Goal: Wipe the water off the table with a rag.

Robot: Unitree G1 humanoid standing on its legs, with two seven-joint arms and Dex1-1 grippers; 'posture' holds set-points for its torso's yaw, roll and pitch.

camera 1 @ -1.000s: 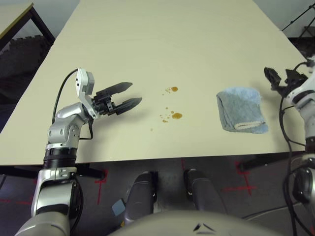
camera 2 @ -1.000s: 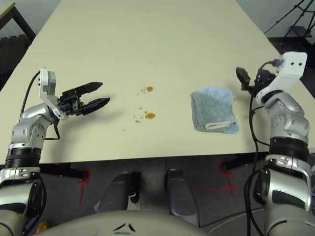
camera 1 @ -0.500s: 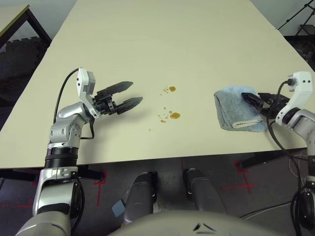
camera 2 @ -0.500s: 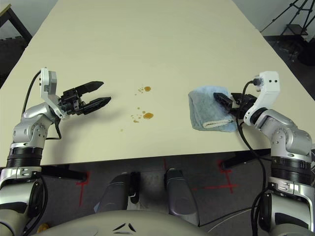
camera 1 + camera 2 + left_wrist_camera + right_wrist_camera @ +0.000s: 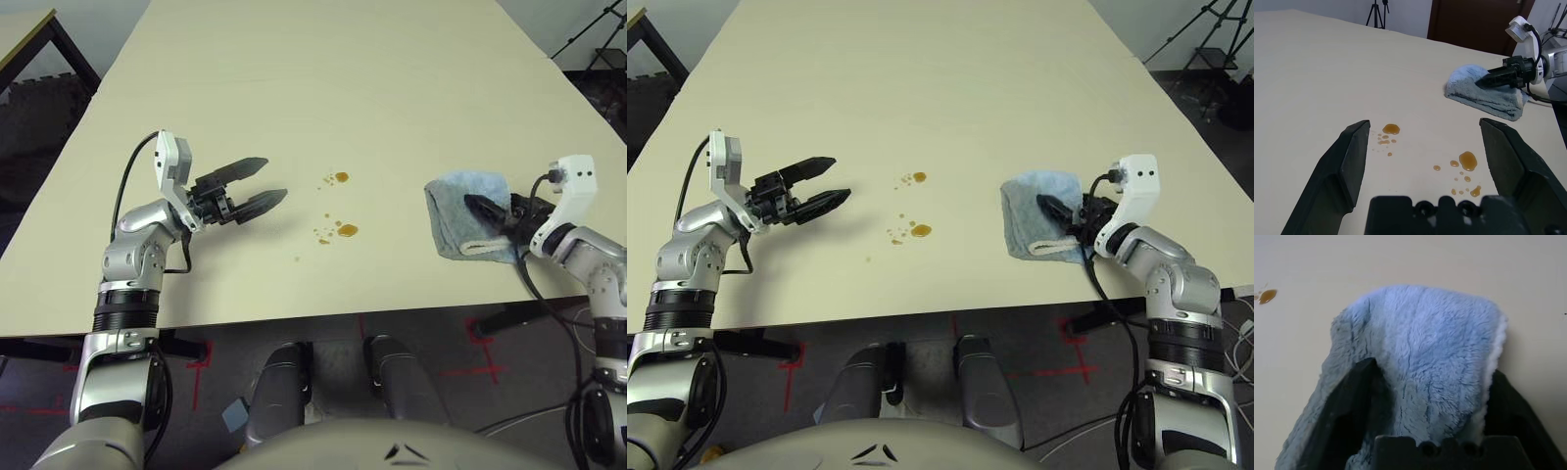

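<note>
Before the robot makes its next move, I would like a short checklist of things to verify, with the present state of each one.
1. Right gripper at the rag: ok, its fingers stand on either side of a part of the cloth.
2. Rag firmly gripped: cannot tell, the fingers look apart and the closing seems unfinished.
3. Rag on the table: ok, it lies near the robot's right side.
4. Water wiped off: not ok, amber drops lie in two groups.
5. Left gripper clear of the drops: ok, open and beside them.
</note>
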